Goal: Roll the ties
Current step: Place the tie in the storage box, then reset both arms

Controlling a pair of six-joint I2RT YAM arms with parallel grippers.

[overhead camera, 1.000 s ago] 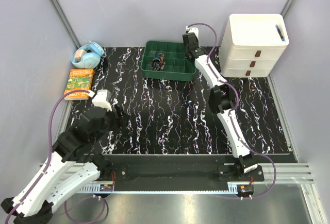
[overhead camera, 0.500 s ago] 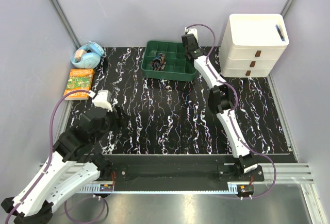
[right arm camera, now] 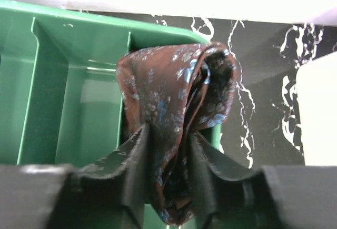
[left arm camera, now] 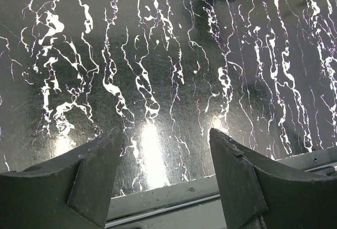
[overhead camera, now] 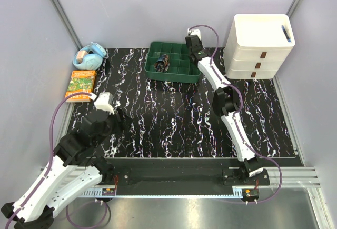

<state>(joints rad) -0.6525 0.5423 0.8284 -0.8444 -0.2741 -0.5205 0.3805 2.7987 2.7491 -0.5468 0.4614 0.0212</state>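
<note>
Two claws: right claw (right arm camera: 168, 134) letting go of rolled tie (right arm camera: 168, 76) over green tray (right arm camera: 79, 45); left claw (left arm camera: 163, 134) apart above worktop (left arm camera: 174, 55).

We observe the left gripper (left arm camera: 164, 139) with its two dark jaws standing well apart, the table (left arm camera: 174, 55) showing through the gap. The table surface is black with white marble veining and carries two bright glare patches near the jaws. A grey rail (left arm camera: 174, 200) borders its near edge.
</note>
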